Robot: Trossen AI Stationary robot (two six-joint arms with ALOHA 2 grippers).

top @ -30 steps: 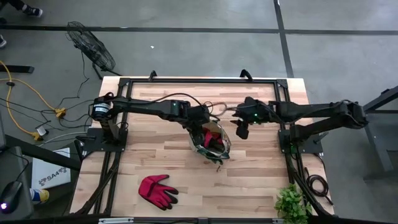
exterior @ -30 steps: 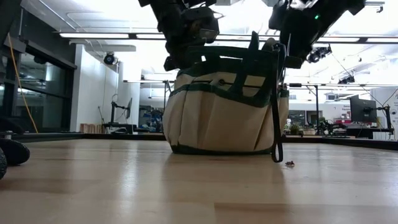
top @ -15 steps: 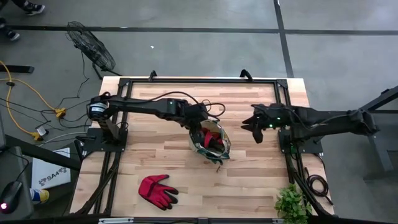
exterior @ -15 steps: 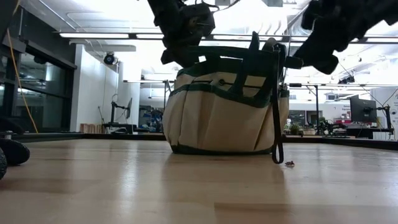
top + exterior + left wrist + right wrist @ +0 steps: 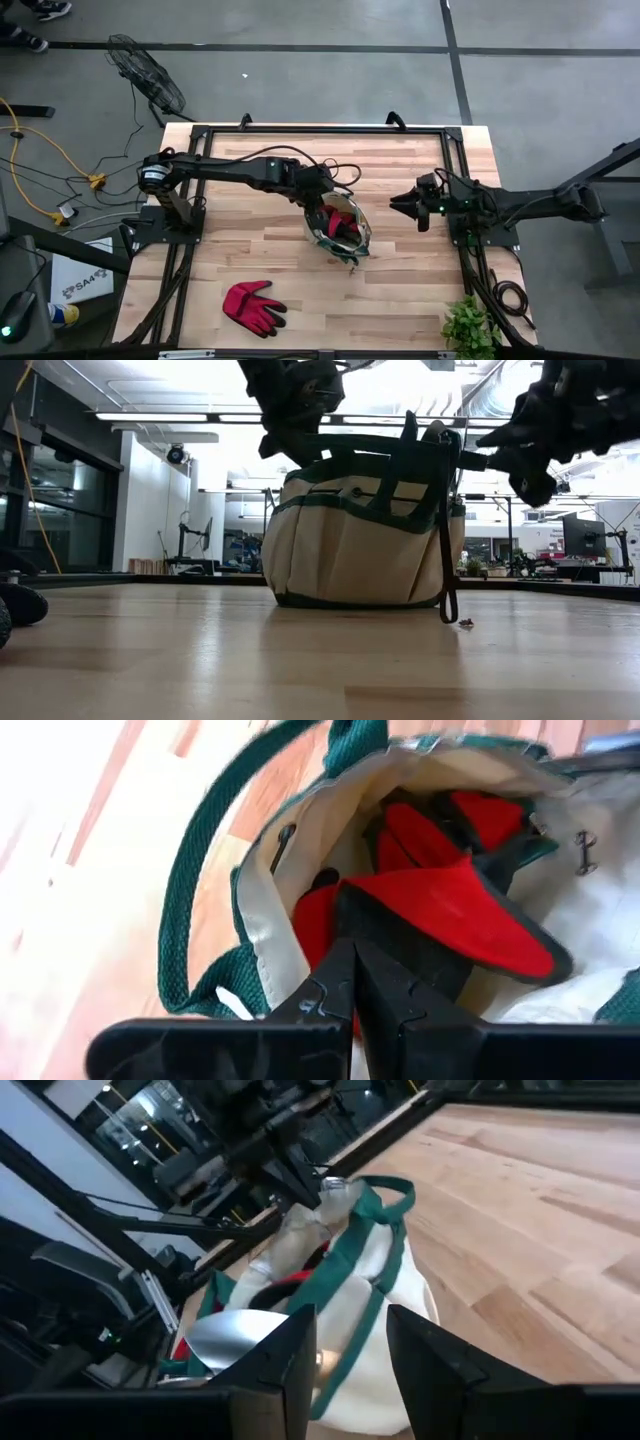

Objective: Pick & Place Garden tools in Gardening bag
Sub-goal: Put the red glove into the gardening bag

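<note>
Left gripper (image 5: 352, 982) fingers pressed together over the gardening bag (image 5: 338, 228), directly above its black-and-red glove (image 5: 450, 910). Right gripper (image 5: 408, 204) fingers apart, empty, has withdrawn well clear of the bag. Red glove (image 5: 252, 306) unmoved on the table (image 5: 400, 290).

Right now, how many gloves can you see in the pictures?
2. One red glove lies on the table in front of the gardening bag. A black-and-red glove is inside the bag, under the shut left gripper. More may be hidden inside.
</note>
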